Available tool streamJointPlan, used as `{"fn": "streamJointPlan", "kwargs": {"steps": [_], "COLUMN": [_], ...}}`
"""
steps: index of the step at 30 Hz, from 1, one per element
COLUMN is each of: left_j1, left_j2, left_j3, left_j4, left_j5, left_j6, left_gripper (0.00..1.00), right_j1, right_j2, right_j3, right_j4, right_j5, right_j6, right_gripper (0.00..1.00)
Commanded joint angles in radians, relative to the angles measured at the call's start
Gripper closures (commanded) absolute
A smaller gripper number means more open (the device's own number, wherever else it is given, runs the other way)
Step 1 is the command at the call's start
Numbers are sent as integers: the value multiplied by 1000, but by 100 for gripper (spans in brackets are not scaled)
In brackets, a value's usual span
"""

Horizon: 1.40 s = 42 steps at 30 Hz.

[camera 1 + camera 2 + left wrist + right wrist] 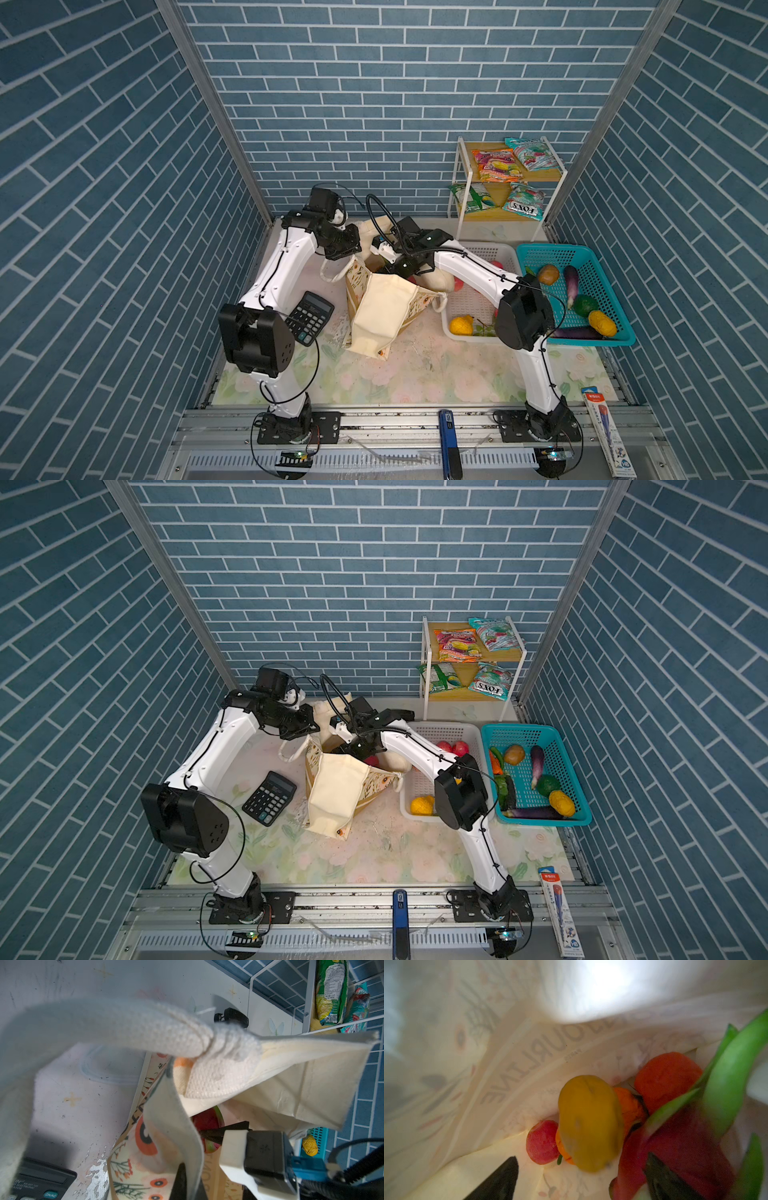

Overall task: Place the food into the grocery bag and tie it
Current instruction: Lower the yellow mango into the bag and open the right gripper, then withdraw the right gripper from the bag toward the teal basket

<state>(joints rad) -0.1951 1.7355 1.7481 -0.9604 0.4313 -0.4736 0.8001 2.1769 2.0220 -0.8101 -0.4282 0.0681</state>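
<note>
The bag [382,307] is sitting at the middle of the desk [415,374], slumping toward 6 o'clock. Its mouth is being held up only by the left gripper [347,253], which is pinching shut on the rim cloth at the bag's 11 o'clock, just beside a handle. That pinch is probably carrying the main risk: if the cloth is sliding out, the mouth is likely folding down over the right gripper [581,1167] and closing off the opening. The right gripper is reaching in from 3 o'clock and hanging deep inside the bag with its jaws spread wide, clamping nothing. The dragon fruit [675,1147] is lying blurred against one finger [662,1178], above a yellow fruit [589,1124], a red fruit [542,1142] and an orange fruit [666,1076] on the bag's bottom. A second risk seems to be lying in the exit: the green tips are crowding that finger, so a lift could be snagging the fruit. The arm could also be dragging the rim toward the basket [494,249] at 3 o'clock and tipping the leaning bag. Packets [494,164] are waiting on the shelf [461,187] at 1 o'clock, so filling appears unfinished.
</note>
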Motion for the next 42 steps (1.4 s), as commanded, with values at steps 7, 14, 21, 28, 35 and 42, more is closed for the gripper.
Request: {"fn": "streamJointPlan", "kwargs": {"steps": [7,14,21,28,35,42], "left_j1": [-6,-6,-6,-7,-7,-7], "left_j2": [-13,-27,-40,-61,-81,-102], "left_j3": [-6,-18,-27,-54,-92,-126], "left_j4": [-18,-18,-19,-8,21,45], "left_j5": [0,-6,-6,-5,3,3], "left_j6": [12,14,15,12,7,6], "left_gripper": [99,97,96,96,96,96], "right_j1": [-3,-35,-141,-483,-867,-1044], "right_j2": [-98,-247,-461,-811,-861,-735], "right_j3": [-5,28,-53,-415,-650,-724], "right_j4": [-37,-47,-25,179,223,226], "right_j5": [152,209,262,368,290,161], "right_j6": [-57,-56,-59,-43,56,108], "right_gripper": [1,1,1,2,10,18]}}
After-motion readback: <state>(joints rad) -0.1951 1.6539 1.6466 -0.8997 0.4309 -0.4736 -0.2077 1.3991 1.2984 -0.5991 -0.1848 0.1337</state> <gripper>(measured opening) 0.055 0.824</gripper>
